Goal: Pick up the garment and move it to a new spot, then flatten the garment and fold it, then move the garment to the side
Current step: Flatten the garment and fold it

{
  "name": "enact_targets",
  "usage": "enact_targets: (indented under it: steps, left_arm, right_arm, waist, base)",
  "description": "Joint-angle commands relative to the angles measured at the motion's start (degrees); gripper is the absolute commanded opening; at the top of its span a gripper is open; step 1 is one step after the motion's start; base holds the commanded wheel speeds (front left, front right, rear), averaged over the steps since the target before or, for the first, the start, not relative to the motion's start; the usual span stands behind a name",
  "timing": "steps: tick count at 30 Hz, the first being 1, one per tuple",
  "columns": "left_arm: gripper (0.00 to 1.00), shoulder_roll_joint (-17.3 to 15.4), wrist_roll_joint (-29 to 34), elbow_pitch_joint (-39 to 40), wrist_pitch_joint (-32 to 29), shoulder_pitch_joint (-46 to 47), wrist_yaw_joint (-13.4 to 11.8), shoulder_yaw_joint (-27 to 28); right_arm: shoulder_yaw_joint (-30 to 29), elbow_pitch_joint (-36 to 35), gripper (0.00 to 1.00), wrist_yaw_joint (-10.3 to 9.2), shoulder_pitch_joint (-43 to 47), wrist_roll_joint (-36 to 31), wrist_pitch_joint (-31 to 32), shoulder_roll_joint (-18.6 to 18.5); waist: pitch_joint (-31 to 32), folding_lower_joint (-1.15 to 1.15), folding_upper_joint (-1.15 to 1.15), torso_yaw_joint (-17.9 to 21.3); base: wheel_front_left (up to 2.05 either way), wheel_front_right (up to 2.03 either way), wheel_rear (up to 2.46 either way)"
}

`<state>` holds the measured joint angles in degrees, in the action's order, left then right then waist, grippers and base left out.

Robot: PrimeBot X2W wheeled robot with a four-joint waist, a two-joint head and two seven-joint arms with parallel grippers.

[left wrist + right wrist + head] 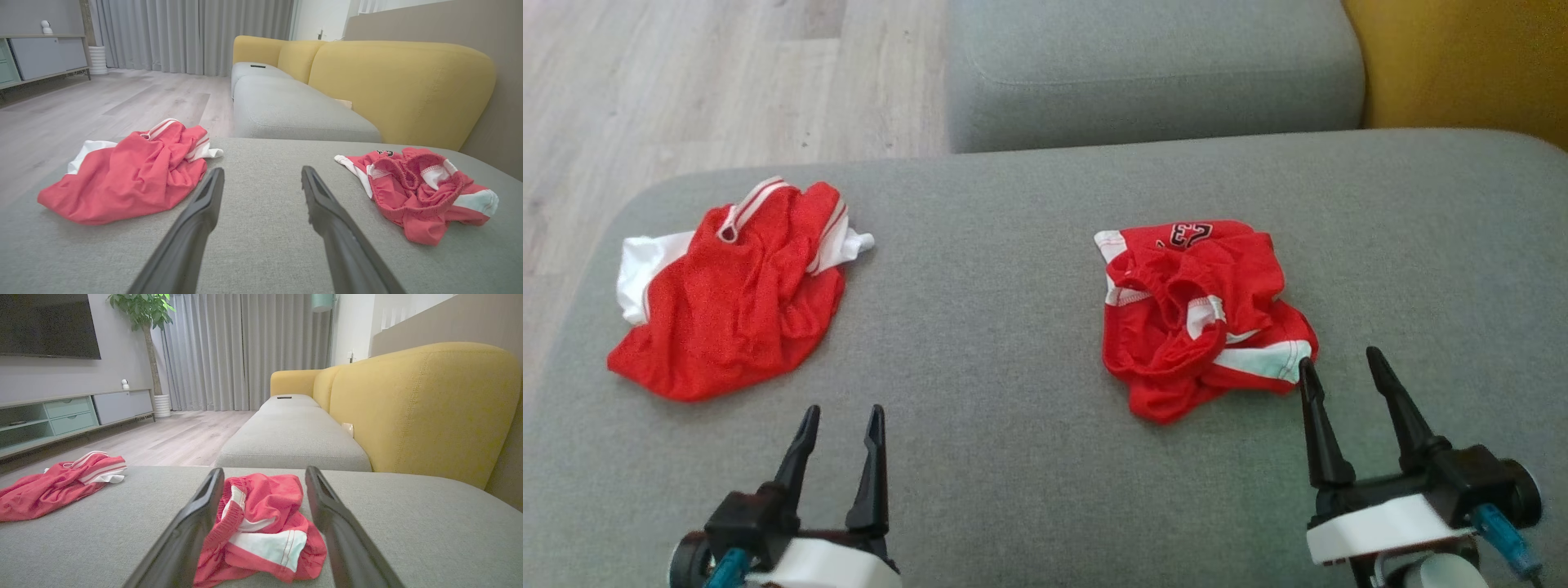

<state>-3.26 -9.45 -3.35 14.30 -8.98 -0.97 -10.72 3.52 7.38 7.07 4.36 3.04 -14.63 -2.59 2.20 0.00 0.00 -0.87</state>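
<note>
Two crumpled red-and-white garments lie apart on the grey cushion (1013,457). The right garment (1192,327) is bunched, with an elastic waistband and a number print; it also appears in the left wrist view (416,192). My right gripper (1340,357) stands open at that garment's near right corner, its left fingertip raised well clear of the white hem. In the right wrist view the garment (261,522) lies between the spread fingers of the right gripper (264,469). The left garment (735,302) (130,175) (53,484) has striped trim. My left gripper (843,410) (262,169) is open and empty, just near of it.
A second grey seat cushion (1152,73) adjoins at the far side, with a yellow backrest (1462,65) to the right. Wooden floor (686,82) drops off beyond the cushion's left and far-left edges. A low cabinet (73,412) stands across the room.
</note>
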Motion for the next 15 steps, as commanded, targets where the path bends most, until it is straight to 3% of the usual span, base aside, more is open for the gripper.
enact_targets:
  steps: [1, 8, 11, 15]
  left_arm:
    - [1.0, 0.38, -0.45, 1.69, 0.7, 3.43, 0.07, 1.28]
    - [1.0, 0.38, -13.66, -1.5, 0.7, 8.4, 2.84, -4.27]
    - [1.0, 0.38, -19.53, -8.22, 0.6, 16.28, 4.76, -13.34]
    - [1.0, 0.38, -25.72, -13.66, -2.21, 25.76, 5.26, -22.9]
  right_arm:
    - [1.17, -2.23, 1.0, 0.42, -2.49, 0.24, -0.37, -0.29]
    - [0.97, -4.04, 1.0, 0.42, -4.71, 0.47, -0.37, -0.29]
    - [1.4, -5.88, 1.0, 0.42, -6.97, 0.27, -0.37, -0.29]
    - [1.89, -7.14, 1.0, 0.42, -8.87, 0.22, -0.37, -0.29]
  waist:
    - [-0.36, 0.0, 0.0, 0.34]
    - [-4.35, 0.0, 0.0, 2.64]
    - [-7.56, 0.0, 0.0, 4.67]
    - [-10.1, 0.0, 0.0, 7.13]
  base:
    - [0.0, 0.0, 0.0]
    - [0.0, 0.0, 0.0]
    - [0.0, 0.0, 0.0]
    - [0.0, 0.0, 0.0]
